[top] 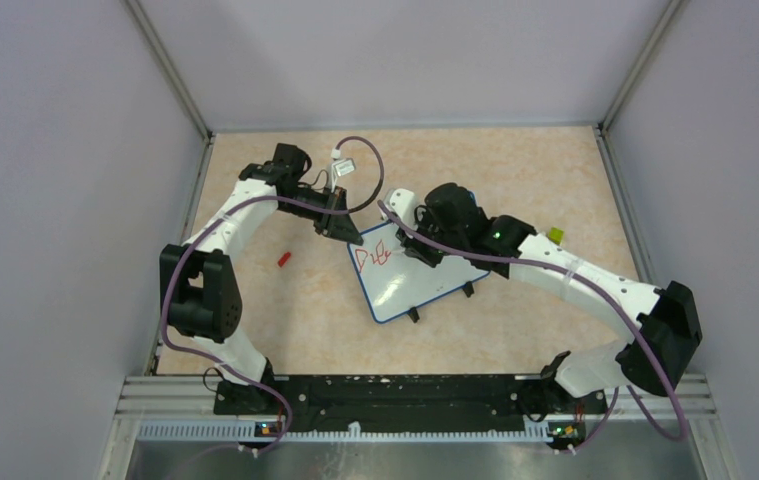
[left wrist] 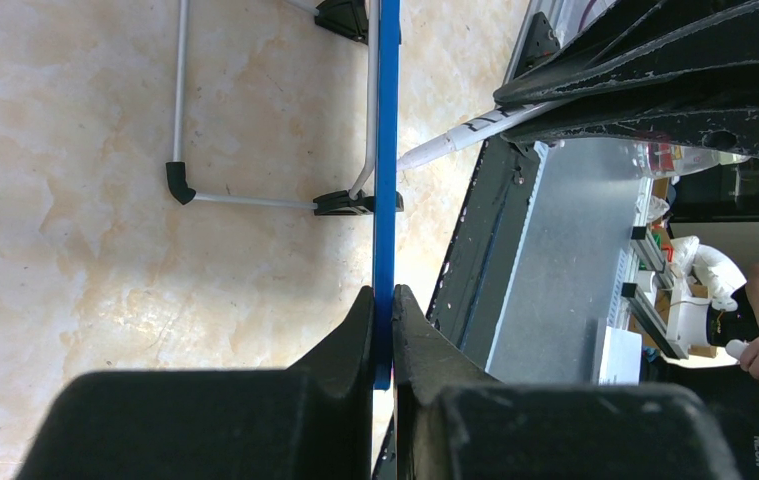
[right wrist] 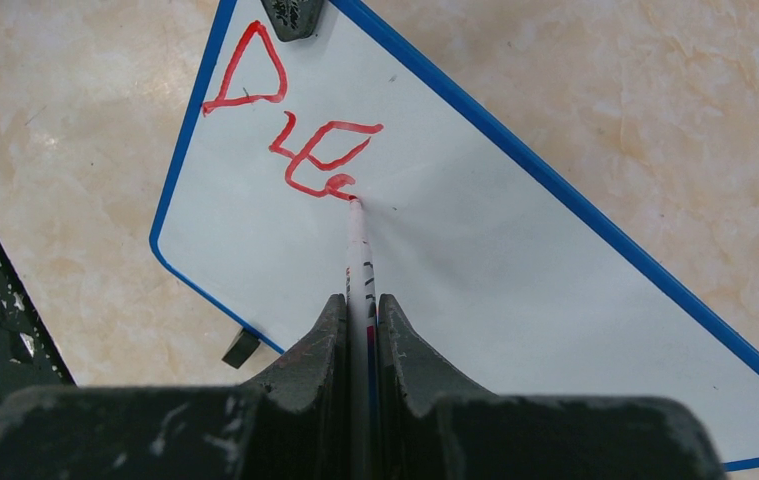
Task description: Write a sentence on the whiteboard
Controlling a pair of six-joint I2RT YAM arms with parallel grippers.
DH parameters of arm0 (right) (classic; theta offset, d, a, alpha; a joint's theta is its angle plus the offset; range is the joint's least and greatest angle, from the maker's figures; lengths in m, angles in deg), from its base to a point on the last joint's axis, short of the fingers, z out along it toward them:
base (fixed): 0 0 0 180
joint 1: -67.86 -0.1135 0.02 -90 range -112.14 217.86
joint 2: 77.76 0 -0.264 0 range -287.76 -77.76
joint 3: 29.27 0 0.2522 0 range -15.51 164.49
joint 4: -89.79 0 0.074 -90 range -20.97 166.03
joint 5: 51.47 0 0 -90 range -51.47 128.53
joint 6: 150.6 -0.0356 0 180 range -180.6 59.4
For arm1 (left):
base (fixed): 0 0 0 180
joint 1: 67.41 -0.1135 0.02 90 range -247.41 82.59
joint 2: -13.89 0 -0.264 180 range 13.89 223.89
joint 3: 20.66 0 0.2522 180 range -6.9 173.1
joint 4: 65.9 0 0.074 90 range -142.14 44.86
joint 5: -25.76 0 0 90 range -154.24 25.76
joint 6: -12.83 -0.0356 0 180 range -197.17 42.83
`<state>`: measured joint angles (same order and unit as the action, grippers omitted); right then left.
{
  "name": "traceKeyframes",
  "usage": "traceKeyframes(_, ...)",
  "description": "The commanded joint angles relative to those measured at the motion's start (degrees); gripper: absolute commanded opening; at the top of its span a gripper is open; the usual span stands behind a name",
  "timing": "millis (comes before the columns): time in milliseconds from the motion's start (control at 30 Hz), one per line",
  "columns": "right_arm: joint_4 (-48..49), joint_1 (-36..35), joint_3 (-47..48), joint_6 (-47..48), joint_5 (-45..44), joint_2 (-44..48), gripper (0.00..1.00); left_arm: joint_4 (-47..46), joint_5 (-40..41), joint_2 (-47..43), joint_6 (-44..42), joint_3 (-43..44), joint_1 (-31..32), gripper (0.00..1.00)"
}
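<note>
The whiteboard (top: 420, 278) stands tilted on its black feet mid-table, blue rim and glossy white face. My left gripper (top: 343, 232) is shut on its far corner; in the left wrist view the blue rim (left wrist: 386, 180) runs edge-on between my shut jaws (left wrist: 383, 300). My right gripper (top: 417, 247) is shut on a white marker pen (right wrist: 360, 265), whose red tip touches the board (right wrist: 515, 270). The sentence (right wrist: 295, 130) is a few red letters, roughly "Dre", near the top corner; it also shows in the top view (top: 372, 257).
A small red cap (top: 283, 259) lies on the table left of the board. A yellow-green object (top: 555, 235) sits beside my right arm. A white connector (top: 343, 167) on a cable hangs near my left wrist. Grey walls enclose the table.
</note>
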<state>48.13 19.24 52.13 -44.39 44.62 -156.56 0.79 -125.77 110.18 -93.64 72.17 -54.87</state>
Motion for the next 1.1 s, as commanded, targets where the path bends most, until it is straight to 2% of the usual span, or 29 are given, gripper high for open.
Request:
traceKeyframes(0, 3.74, 1.16, 3.84, -0.71, -3.64, 0.61, 0.0, 0.4, -1.3, -0.62, 0.47, -0.24, 0.65, 0.0)
traceKeyframes(800, 1.03, 1.16, -1.21, -0.32, -0.91, 1.44, 0.0, 0.32, -1.13, -0.58, 0.3, -0.54, 0.65, 0.0)
traceKeyframes(1067, -0.47, 1.16, 0.19, 1.07, -2.24, 2.59, 0.0, 0.29, -0.97, -0.68, 0.14, -0.63, 0.65, 0.0)
